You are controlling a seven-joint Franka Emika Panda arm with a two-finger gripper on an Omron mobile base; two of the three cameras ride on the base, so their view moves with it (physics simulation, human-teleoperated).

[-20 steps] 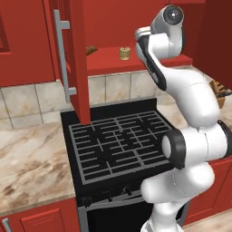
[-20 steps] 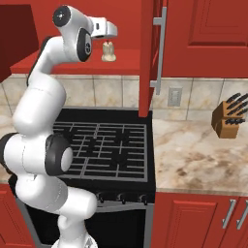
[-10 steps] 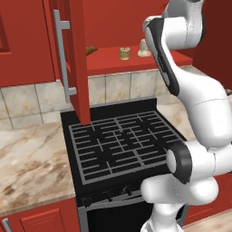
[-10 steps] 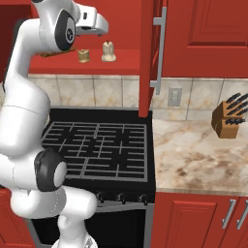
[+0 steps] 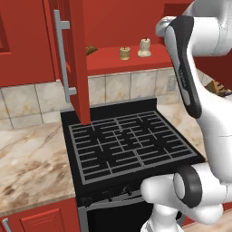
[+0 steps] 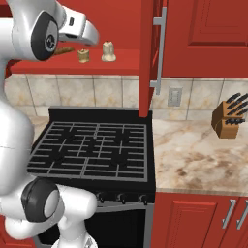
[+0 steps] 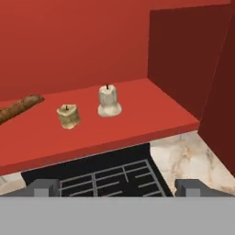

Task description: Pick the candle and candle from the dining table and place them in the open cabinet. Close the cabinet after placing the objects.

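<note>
You face a black stove [image 5: 127,145] with a grey grate, set between marbled counters [image 6: 193,155]. Beige tiles [image 5: 118,86] back it; a knife block [image 6: 227,118] and wall outlet [image 6: 174,97] sit to your right.

The red shelf [image 7: 151,114] inside the open red wall cabinet carries three things. A squat golden-tan cylinder candle [image 7: 68,115] stands near the middle, just beside a pale cream candle on a flat round base [image 7: 109,101]. A brown elongated lump [image 7: 18,108] lies toward the shelf's left edge, apart from them.
</note>
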